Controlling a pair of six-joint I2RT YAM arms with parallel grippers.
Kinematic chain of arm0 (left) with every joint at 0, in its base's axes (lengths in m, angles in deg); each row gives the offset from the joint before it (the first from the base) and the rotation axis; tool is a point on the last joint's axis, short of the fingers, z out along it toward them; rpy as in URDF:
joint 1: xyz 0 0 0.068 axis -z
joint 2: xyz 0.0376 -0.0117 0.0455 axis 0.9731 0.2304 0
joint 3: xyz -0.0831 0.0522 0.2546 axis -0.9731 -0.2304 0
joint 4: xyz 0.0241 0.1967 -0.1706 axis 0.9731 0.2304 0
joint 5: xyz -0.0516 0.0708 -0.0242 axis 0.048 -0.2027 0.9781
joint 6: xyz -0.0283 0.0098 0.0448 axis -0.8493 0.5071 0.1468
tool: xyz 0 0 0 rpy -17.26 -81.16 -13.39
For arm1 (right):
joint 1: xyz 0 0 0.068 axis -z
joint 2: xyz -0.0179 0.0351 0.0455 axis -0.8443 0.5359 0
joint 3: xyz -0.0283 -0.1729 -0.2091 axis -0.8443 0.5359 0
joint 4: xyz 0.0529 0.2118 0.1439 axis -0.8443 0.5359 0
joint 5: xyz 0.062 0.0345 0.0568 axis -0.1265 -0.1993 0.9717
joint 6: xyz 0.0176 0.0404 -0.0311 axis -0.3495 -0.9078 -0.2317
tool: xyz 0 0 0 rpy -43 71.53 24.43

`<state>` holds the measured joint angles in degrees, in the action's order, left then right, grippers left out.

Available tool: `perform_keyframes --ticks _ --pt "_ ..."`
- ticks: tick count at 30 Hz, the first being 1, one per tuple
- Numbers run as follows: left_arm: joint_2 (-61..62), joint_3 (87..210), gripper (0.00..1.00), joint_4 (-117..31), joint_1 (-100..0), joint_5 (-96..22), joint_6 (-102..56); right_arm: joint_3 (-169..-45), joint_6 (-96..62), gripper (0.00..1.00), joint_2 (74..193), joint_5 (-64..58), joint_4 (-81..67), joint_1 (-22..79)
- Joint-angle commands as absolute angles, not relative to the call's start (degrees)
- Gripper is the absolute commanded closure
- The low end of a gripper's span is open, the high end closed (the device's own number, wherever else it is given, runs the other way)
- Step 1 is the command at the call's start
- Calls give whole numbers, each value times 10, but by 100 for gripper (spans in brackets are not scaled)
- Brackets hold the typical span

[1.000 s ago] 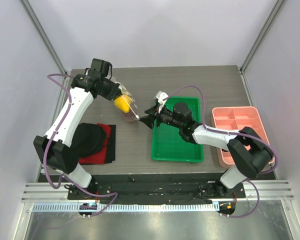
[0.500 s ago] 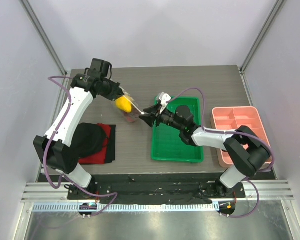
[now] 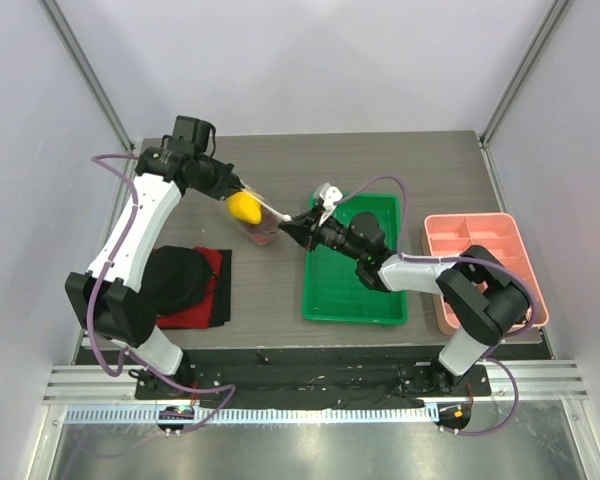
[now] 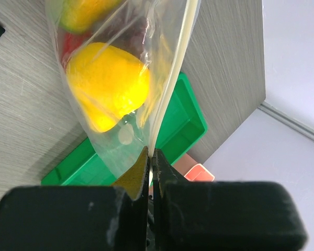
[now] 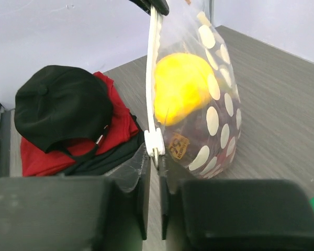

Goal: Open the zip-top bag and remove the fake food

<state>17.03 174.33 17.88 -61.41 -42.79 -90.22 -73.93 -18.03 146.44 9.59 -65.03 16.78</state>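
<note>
Near the left edge of the tabletop (image 3: 280, 300) a black cap (image 3: 175, 280) lies on a folded red cloth (image 3: 212, 262). Further in, the left pincer (image 4: 150, 157) is clenched on one end of the white zip strip (image 5: 153, 68) of the clear crinkly zip-top bag with white polka dots (image 5: 209, 104). The zip-top bag stands around the middle of the tabletop, toward the far edge, and its bottom seems to rest on the surface. Inside it there is a yellow plastic toy food (image 3: 244, 208), with darker red pieces under it. The right pincer (image 5: 153, 157) is pinched on the other end of the zip strip. Right of it lie a green plastic tray (image 3: 345, 290) and a pink compartment tray (image 3: 470, 217). I judge the film thin, soft and slippery, and light even when filled. So the stiff zip strip is the best place to hold.
</note>
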Motion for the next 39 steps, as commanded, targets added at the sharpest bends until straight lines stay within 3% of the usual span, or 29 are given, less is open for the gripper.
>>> perform_keyframes --ticks 1,3,6,7,8,10,11,14,20,21,22,30,35,39 --pt "140 1738 100 168 -620 -406 -882 -756 -179 93 1470 88 -692 163" --pt "135 1720 100 150 -628 -378 -867 -754 -173 99 1467 90 -687 163" --pt "120 1695 98 125 -635 -349 -828 -752 -148 99 1456 99 -669 162" --pt "109 1692 90 121 -637 -349 -800 -756 -127 99 1453 103 -647 160" --pt "103 1692 66 121 -636 -354 -785 -757 -118 99 1449 107 -637 158" --pt "85 1695 43 120 -637 -377 -738 -760 -90 99 1438 107 -610 157" --pt "68 1696 24 119 -637 -385 -723 -760 -82 99 1434 104 -602 155" --pt "46 1715 10 131 -638 -409 -671 -756 -74 99 1426 90 -597 151" --pt "42 1739 15 184 -638 -430 -617 -762 -73 99 1426 78 -599 149" --pt "43 1740 19 182 -638 -427 -598 -766 -73 99 1426 79 -597 149" --pt "43 1741 31 179 -638 -424 -580 -770 -73 99 1428 81 -596 150" --pt "80 1740 44 65 -626 -249 -510 -798 -77 99 1448 92 -587 150" --pt "123 1777 57 66 -541 -294 -365 -828 -76 99 1467 122 -561 151" --pt "87 1722 58 18 -486 -363 -202 -871 -67 99 1483 178 -502 159"
